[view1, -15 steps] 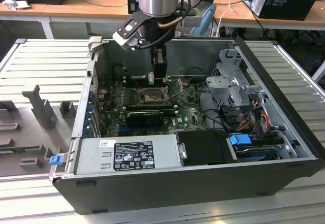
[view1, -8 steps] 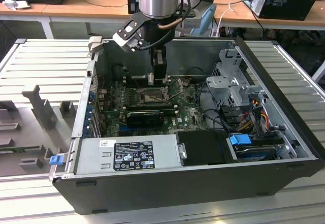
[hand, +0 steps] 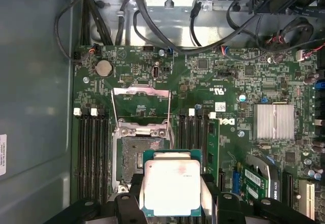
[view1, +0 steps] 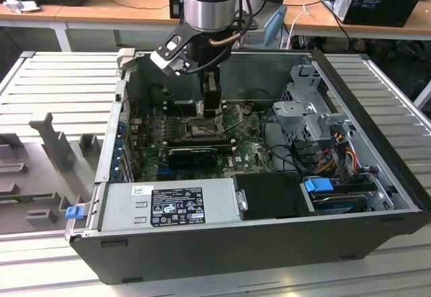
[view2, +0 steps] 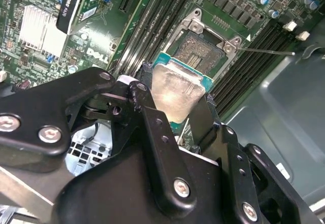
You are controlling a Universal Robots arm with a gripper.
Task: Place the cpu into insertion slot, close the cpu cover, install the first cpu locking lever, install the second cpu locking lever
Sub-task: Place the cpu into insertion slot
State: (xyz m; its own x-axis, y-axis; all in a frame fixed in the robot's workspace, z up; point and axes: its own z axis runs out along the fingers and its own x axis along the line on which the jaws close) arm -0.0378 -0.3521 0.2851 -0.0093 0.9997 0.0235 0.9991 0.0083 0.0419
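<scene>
Clamping the cpu [hand: 169, 191] by two opposite edges, the gripper [hand: 171, 182] holds it over the insertion slot [hand: 133, 159], overlapping it only partly; the cpu cover [hand: 141, 102] stands open. If lowered offset or tilted, it would likely bend pins or catch the rim.

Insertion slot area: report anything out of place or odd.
Nothing damaged or askew. The cpu, gripped in the hand, hangs offset from the open insertion slot, and its face looks smeared; the cpu cover is swung back.
</scene>
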